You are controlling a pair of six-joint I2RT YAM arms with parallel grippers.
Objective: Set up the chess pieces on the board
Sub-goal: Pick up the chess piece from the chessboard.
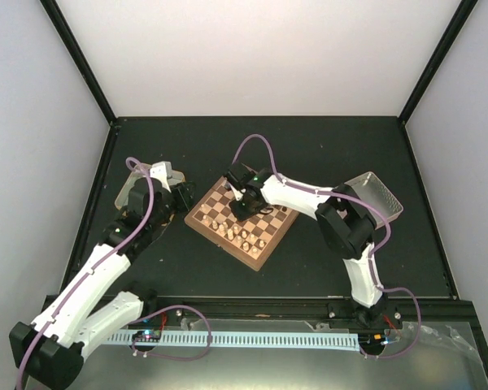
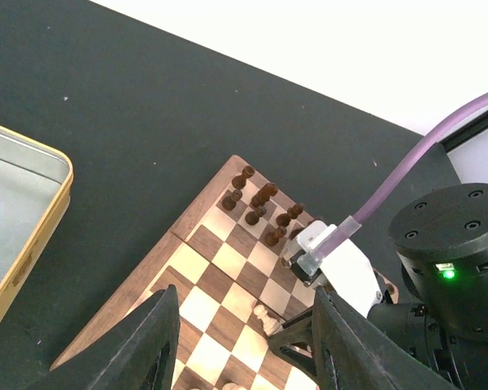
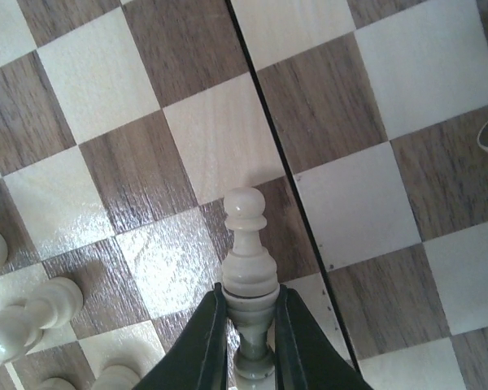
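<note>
Right hand (image 3: pixel 248 317): clenched on pale pawn (image 3: pixel 246 244), held by its base above the board (image 3: pixel 374 97) centre seam (image 3: pixel 259 89). Left hand (image 2: pixel 244 302): parted, empty, left of board. Risk: neighbouring pale pieces (image 3: pixel 24 321) toppled if pawn is lowered tilted.

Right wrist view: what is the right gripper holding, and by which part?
A pale cream turned wooden chess piece, pinched at its lower body, near the base, by the right gripper.
</note>
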